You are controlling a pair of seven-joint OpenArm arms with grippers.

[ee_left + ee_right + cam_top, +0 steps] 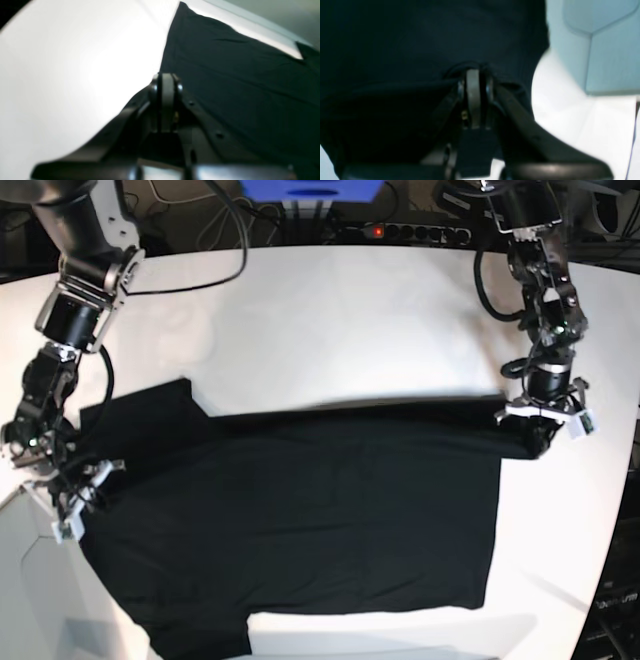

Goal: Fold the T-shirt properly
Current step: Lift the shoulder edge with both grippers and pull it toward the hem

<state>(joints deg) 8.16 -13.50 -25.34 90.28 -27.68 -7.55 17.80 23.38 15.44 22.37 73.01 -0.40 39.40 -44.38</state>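
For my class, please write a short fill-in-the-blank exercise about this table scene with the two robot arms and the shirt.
1. The T-shirt spread on the table is ____ in colour.
2. The table under it is ____ in colour.
3. The left claw is ____ on the shirt's edge.
4. The right claw grips the shirt at the base view's ____ side.

Missing words: black; white; shut; left
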